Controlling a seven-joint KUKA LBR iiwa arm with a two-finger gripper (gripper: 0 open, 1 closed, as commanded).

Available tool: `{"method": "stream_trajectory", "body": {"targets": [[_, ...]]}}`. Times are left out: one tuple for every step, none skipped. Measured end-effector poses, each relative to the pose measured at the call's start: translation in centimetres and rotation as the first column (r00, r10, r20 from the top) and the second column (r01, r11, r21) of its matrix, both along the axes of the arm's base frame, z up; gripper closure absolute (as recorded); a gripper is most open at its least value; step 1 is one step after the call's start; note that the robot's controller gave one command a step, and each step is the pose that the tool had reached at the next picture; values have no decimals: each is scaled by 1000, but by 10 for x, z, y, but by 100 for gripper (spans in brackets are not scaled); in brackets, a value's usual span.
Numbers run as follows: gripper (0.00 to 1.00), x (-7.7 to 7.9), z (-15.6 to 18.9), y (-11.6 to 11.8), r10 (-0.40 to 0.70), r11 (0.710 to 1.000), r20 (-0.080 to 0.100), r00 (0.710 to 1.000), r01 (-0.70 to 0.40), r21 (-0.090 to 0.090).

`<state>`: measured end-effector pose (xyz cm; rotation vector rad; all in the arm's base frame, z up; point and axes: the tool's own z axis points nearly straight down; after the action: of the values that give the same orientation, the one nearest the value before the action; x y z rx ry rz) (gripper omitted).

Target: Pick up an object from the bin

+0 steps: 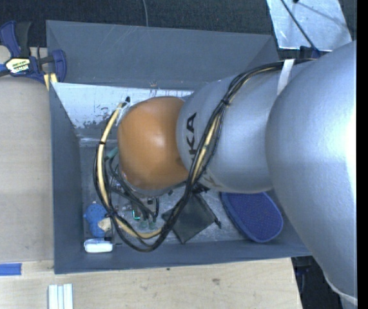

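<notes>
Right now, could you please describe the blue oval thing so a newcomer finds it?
In the grey metal bin, look to the lower right corner, beside the silver arm. A flat blue oval lies there. Its neighbour, a dark square piece, is angular; the other blue thing, far left, is small and lumpy.

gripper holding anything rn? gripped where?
Cannot tell. The gripper sits in the bin's left half under the orange wrist cover, which hides any hold. Nearest lie a small blue thing and a dark flat square.
</notes>
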<state>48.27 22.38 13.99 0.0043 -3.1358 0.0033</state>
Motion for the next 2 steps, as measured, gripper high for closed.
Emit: {"method": "stream_trajectory", "body": {"targets": [[0,18,-71,14,520,854,2,854,-520,3],[100,20,-69,14,518,855,6,855,-518,2]]}}
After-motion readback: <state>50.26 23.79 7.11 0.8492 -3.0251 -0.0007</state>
